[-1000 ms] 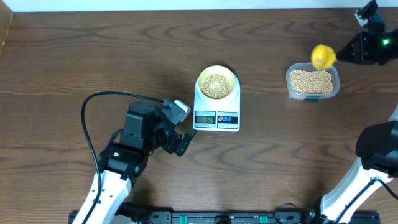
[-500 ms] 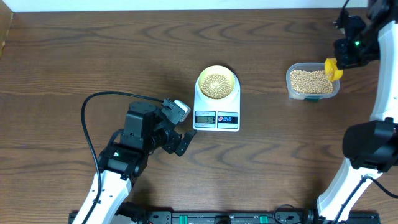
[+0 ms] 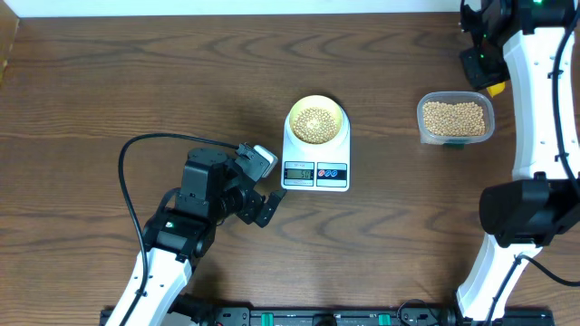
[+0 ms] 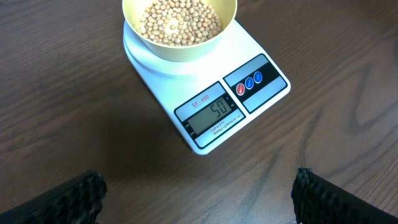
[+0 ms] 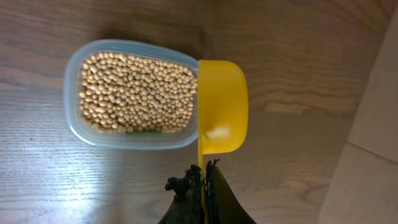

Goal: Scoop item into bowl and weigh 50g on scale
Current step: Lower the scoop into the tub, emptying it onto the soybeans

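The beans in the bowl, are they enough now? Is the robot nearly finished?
Looks nearly finished. Done: the bowl sits on the scale with beans inside, and the display reads 50. In hand: the right hand grips an empty yellow spoon beside the tub. The left hand is open, holding nothing. Left: probably just putting the spoon down.
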### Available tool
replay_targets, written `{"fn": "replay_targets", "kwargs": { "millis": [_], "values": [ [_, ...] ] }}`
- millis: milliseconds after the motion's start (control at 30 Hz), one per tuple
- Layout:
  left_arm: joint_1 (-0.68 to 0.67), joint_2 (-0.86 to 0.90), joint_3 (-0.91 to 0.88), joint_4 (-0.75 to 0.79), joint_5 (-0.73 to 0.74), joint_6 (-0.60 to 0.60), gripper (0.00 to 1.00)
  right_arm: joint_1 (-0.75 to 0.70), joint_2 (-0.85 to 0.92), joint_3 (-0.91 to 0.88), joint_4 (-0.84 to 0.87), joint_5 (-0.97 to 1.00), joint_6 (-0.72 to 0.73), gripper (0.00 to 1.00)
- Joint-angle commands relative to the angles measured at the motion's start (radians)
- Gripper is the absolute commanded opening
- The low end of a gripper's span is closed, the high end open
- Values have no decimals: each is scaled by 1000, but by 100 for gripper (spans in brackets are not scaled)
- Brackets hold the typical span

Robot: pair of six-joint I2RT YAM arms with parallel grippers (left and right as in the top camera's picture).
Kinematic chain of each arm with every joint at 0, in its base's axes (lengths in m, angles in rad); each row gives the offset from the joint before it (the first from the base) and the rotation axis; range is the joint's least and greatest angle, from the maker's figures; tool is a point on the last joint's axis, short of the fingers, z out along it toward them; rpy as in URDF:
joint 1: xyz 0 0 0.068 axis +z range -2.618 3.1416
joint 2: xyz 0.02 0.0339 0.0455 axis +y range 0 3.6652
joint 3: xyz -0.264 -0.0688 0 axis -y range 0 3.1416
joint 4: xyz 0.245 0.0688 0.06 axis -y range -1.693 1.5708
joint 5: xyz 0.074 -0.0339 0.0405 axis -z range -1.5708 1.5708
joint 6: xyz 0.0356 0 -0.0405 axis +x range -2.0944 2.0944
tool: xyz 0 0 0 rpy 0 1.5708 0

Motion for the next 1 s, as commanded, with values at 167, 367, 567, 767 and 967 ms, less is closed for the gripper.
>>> {"fn": "replay_targets", "kwargs": {
  "millis": [167, 367, 567, 767, 967],
  "values": [
    [4, 1, 3, 1, -6, 14, 98, -114, -11, -5, -18, -412, 17, 1],
    [4, 1, 3, 1, -6, 14, 98, -253, 16, -40, -56, -713, -65, 1],
    [4, 1, 3, 1, -5, 14, 98, -348, 31, -236, 20, -866, -126, 1],
    [4, 1, 3, 1, -6, 14, 97, -413, 31, -368, 137, -926, -98, 1],
    [4, 1, 3, 1, -6, 14, 98, -489, 31, -419, 154, -923, -18, 9]
  ]
}}
